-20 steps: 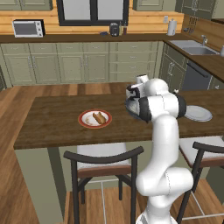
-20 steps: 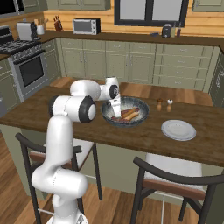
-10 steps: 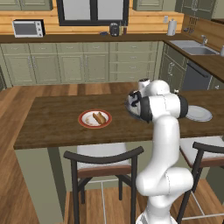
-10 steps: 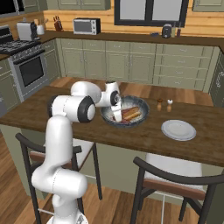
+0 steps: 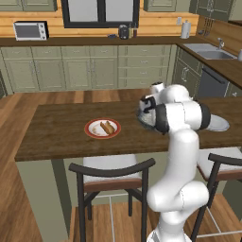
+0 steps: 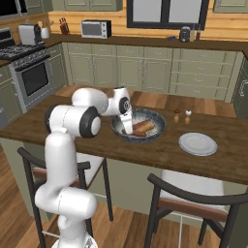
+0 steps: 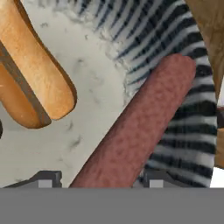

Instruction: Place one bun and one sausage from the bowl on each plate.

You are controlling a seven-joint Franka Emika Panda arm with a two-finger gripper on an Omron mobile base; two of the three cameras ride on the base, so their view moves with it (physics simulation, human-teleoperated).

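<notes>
We are seeing even, bright, flat rendered light in both base views, with no glare and only faint soft shadows lying under the stools (image 5: pixel 111 172). The far cabinets (image 6: pixel 145 68) are looking slightly soft. In the hand view, coarse, blocky textures are showing at close range.

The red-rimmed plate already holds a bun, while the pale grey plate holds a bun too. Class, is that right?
Not quite. The red-rimmed plate does hold a bun, but the pale grey plate is bare, as the right base view shows. The other bun lies in the bowl.
</notes>
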